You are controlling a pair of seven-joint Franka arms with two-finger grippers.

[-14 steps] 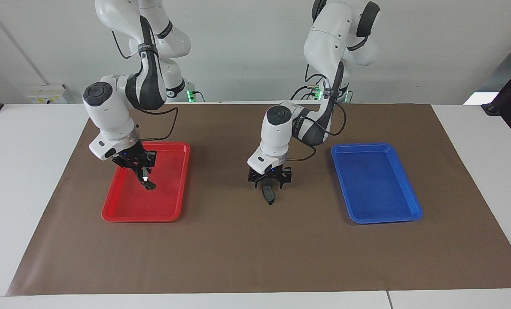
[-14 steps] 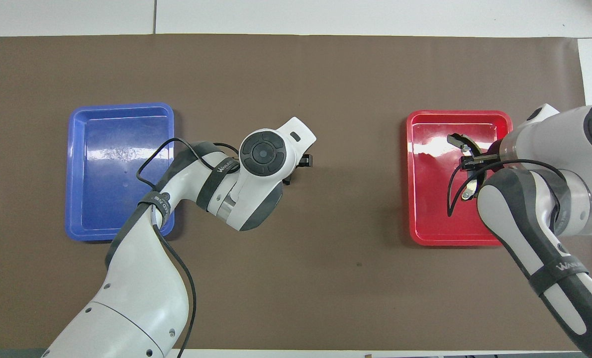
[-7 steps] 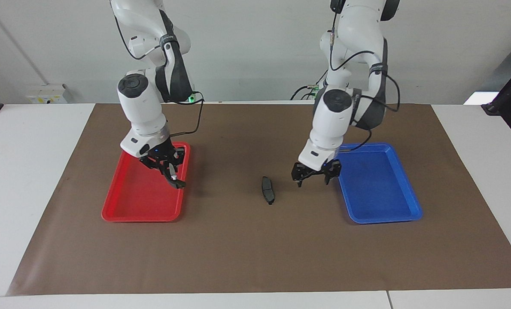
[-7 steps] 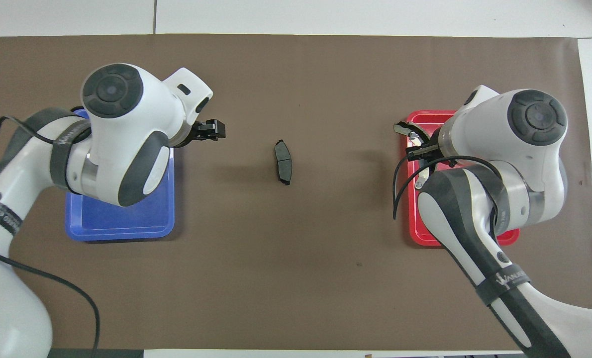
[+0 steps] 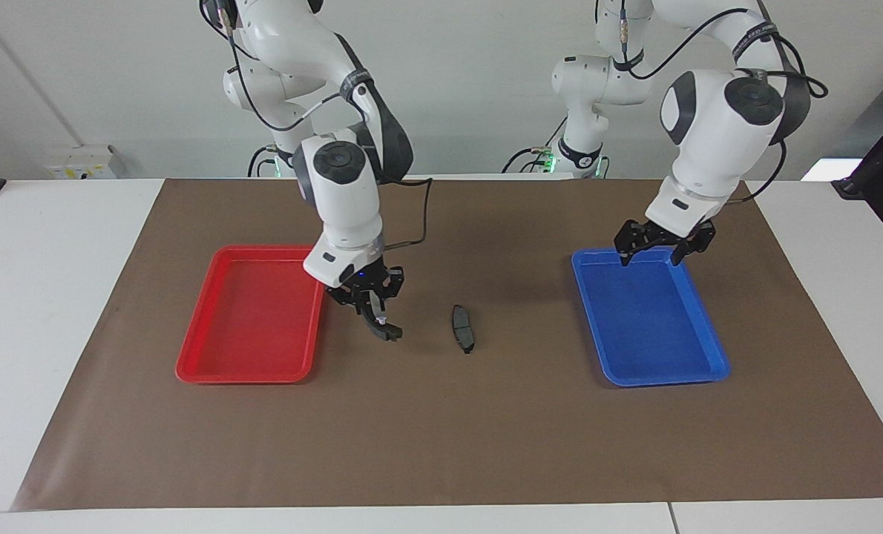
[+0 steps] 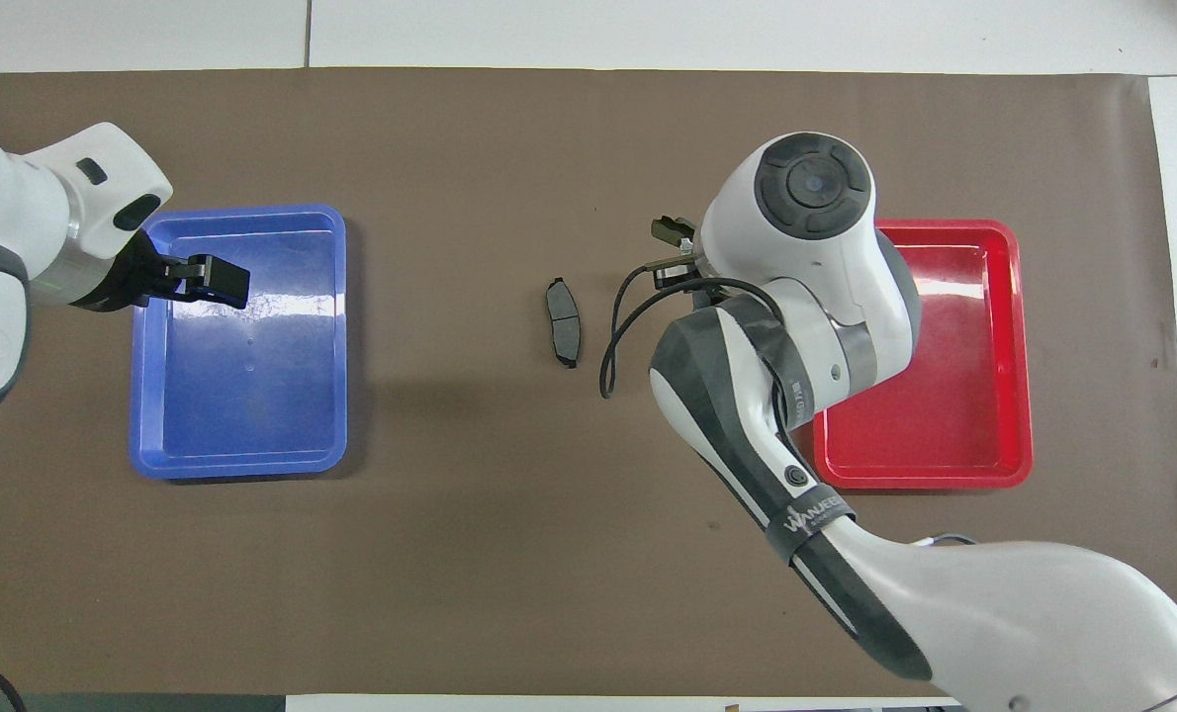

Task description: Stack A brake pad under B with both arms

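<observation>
The A brake pad (image 5: pixel 462 328), short, flat and dark grey, lies on the brown mat mid-table, also in the overhead view (image 6: pixel 563 321). My right gripper (image 5: pixel 369 305) is shut on B (image 5: pixel 383 327), the curved black shoe, and holds it above the mat between the red tray and the pad. In the overhead view only one end of B (image 6: pixel 670 230) shows past the right wrist. My left gripper (image 5: pixel 662 248) is open and empty, raised over the blue tray, and shows in the overhead view (image 6: pixel 215 281).
The red tray (image 5: pixel 252 326) sits toward the right arm's end and holds nothing. The blue tray (image 5: pixel 649 319) sits toward the left arm's end and also holds nothing. The brown mat (image 5: pixel 441 430) covers the table.
The left gripper let go of the pad on the mat and drew back up over the blue tray. The right gripper carried B out of the red tray toward the pad.
</observation>
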